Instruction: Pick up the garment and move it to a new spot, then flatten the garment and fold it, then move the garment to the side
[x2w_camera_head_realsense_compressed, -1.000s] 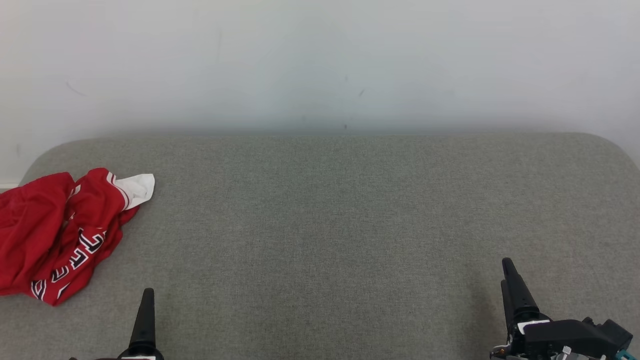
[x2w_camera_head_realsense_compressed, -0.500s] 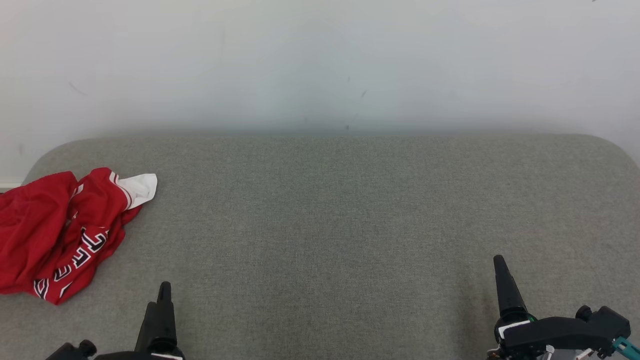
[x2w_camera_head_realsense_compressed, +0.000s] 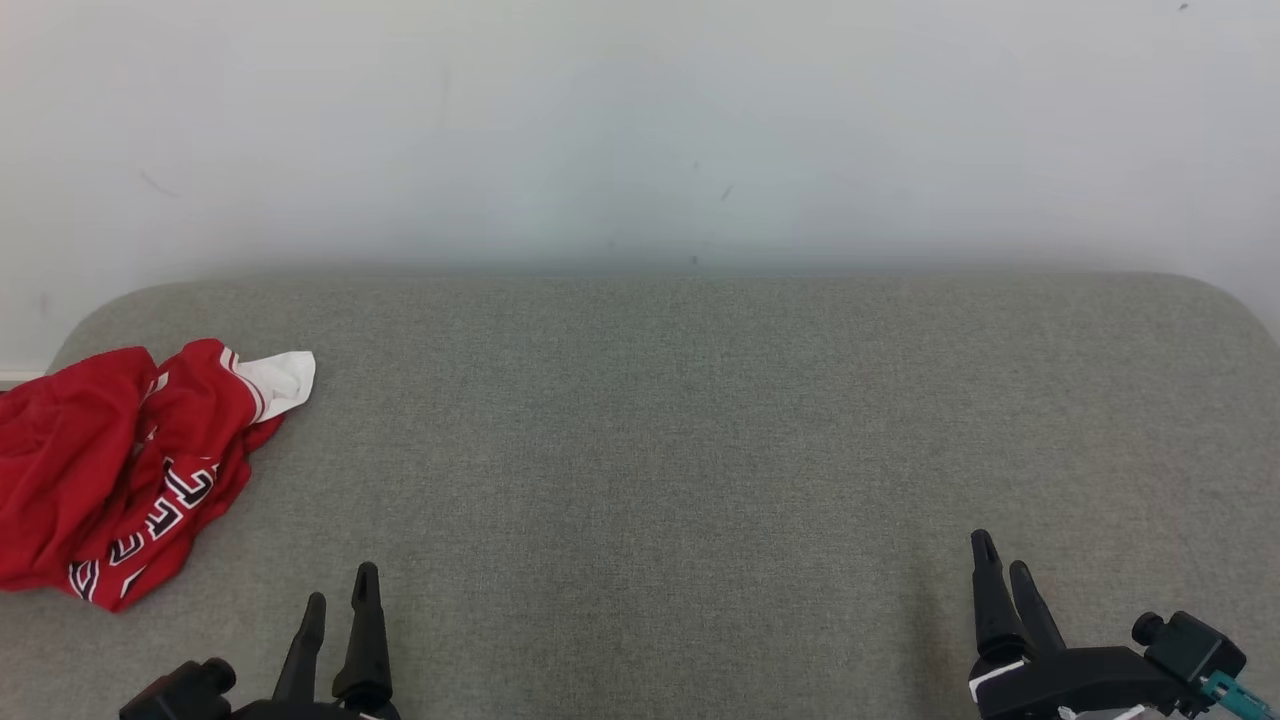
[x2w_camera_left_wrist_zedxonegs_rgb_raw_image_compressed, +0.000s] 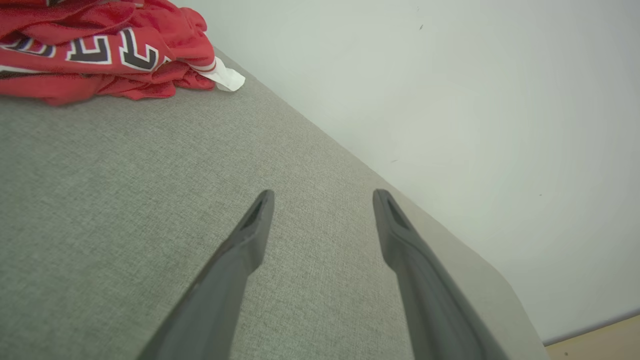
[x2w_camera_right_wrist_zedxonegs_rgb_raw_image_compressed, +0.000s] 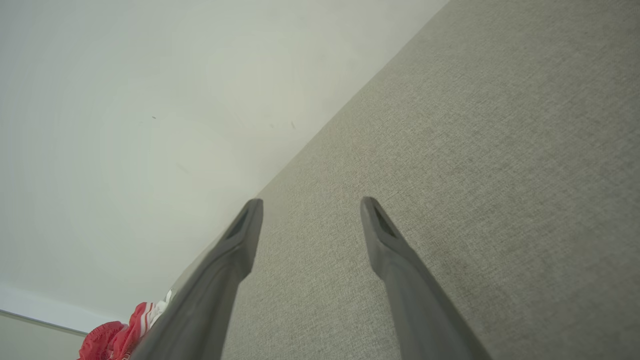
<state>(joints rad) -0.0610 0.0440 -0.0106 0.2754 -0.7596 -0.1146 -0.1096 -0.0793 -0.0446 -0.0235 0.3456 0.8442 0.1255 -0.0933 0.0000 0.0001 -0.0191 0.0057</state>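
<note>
Pickup step judged in hand, not yet begun. Red garment (x2w_camera_head_realsense_compressed: 120, 470) seen crumpled at left end of cushion (x2w_camera_head_realsense_compressed: 640, 450), untouched. Left gripper (x2w_camera_head_realsense_compressed: 341, 583), right gripper (x2w_camera_head_realsense_compressed: 1000, 550) both spread wide, empty. Leftward reach to garment called for next

a: what was the hardware like?
b: the left gripper (x2w_camera_head_realsense_compressed: 342, 585) and right gripper (x2w_camera_head_realsense_compressed: 1000, 552) both had long, tapering matte-black fingers (x2w_camera_left_wrist_zedxonegs_rgb_raw_image_compressed: 240, 260).
a: any markings?
b: a white patch (x2w_camera_head_realsense_compressed: 985, 676) and a teal plug (x2w_camera_head_realsense_compressed: 1225, 688) on the right one's black housing (x2w_camera_head_realsense_compressed: 1080, 680).

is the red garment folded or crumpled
Crumpled: the red garment lies in a rumpled heap at the left end of the gray cushion, lettering creased.
</note>
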